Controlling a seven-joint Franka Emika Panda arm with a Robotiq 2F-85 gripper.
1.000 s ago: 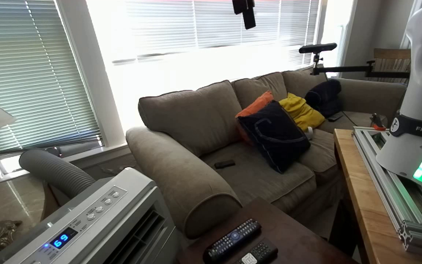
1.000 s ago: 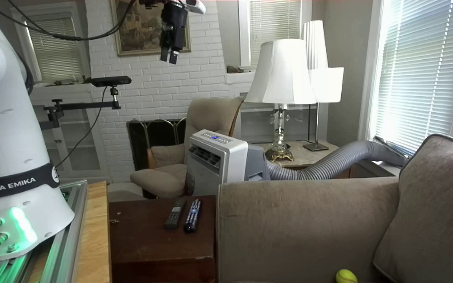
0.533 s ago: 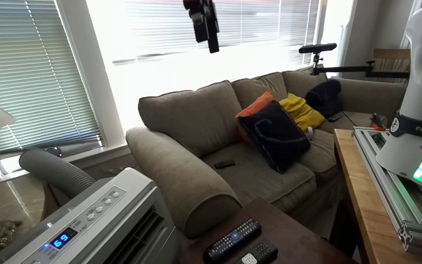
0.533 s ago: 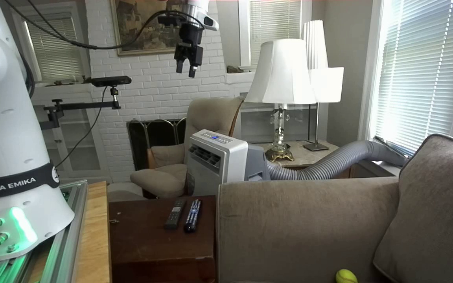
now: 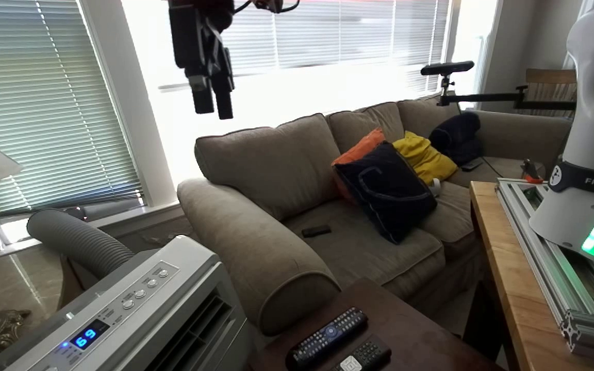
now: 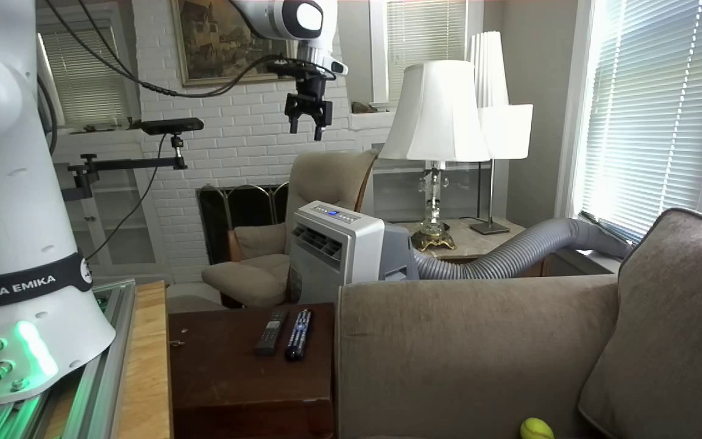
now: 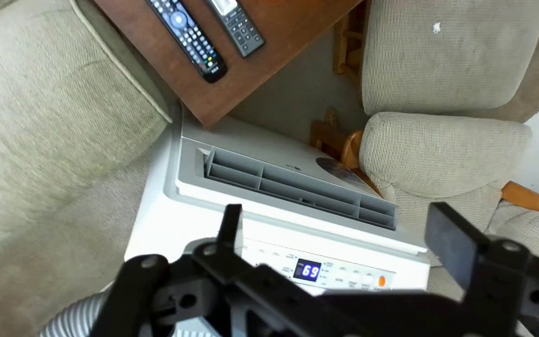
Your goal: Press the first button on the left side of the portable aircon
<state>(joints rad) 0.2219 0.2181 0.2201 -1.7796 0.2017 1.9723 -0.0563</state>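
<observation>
The portable aircon is a white-grey box with a slanted top; it shows in both exterior views (image 5: 194, 251) (image 6: 364, 253) and the wrist view (image 7: 293, 234). Its blue display (image 5: 89, 334) reads 69 and also shows in the wrist view (image 7: 307, 270). A row of small round buttons (image 5: 139, 294) lies along the panel. In the wrist view an orange button (image 7: 382, 281) is at the panel's right end; the left end is partly hidden behind a finger (image 7: 230, 229). My gripper (image 5: 215, 113) is open and empty, pointing down, in the air above the aircon (image 6: 306, 135) (image 7: 335, 213).
The beige sofa (image 5: 235, 226) stands beside the aircon. A brown side table (image 6: 247, 381) holds two remotes (image 6: 298, 335) (image 6: 271, 333). A white lamp (image 6: 436, 113), a grey hose (image 6: 497, 253) and an armchair (image 6: 326, 177) stand around the aircon.
My gripper has moved down and toward the aircon: leftward in an exterior view, rightward in another. Its fingers now show spread apart. The aircon and display have not changed.
</observation>
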